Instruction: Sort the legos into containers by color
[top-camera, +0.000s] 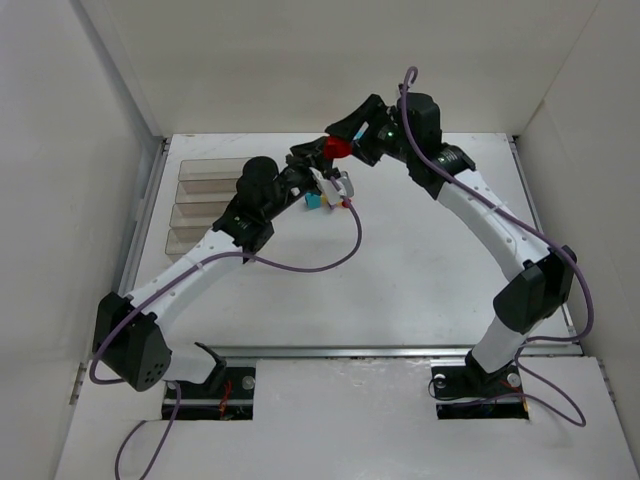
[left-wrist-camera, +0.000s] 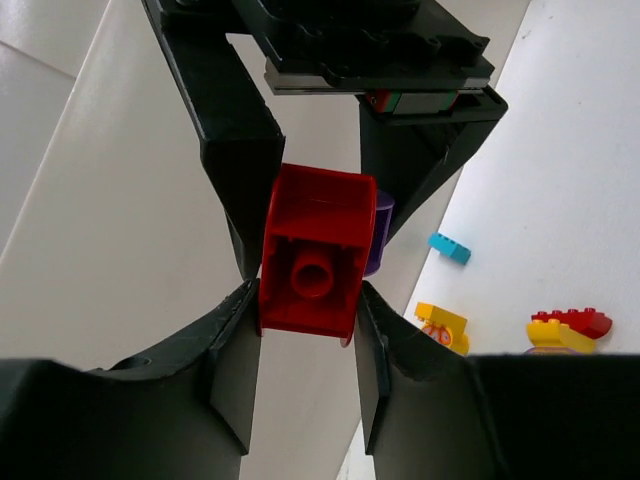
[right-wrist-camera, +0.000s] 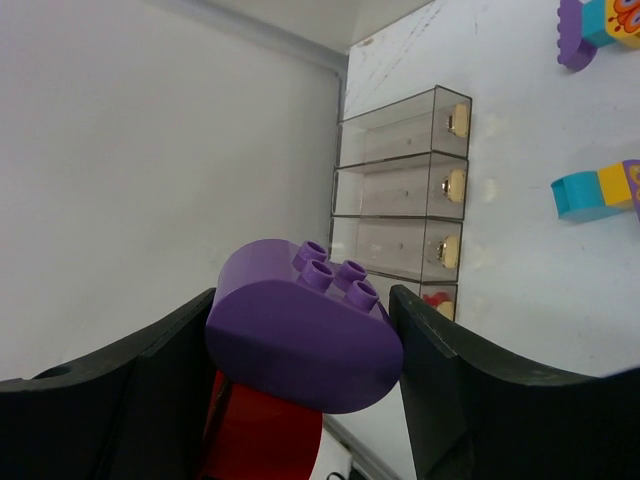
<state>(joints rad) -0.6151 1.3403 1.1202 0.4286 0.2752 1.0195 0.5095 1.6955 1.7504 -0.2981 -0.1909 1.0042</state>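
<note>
Above the 12 o'clock edge of the table (top-camera: 420, 290), I am holding a two-colour stack between both claws. My left claw (left-wrist-camera: 308, 335) is pinching the red brick (left-wrist-camera: 315, 250) narrowly by its side walls. My right claw (right-wrist-camera: 302, 310) is gripping the purple brick (right-wrist-camera: 290, 350) wider, across its rounded body. The two bricks are pressed together and look joined.

The containers (top-camera: 205, 205) are waiting at 9 o'clock, and the other loose legos (top-camera: 325, 195) are lying just toward the centre from my claws.

As I judge it, I am splitting the pair. The clean way is to draw the claws apart straight along the stud line. Both grips should be firm, with no sideways twist that could flick either brick out. Only then should each colour go to its own bin.

My left arm is stretching high from its base at 7 o'clock, with the forearm passing beside the containers. My right arm is climbing from 5 o'clock to an elbow at 3 o'clock and folding back toward 12, so its claw is meeting the left one head-on.
</note>
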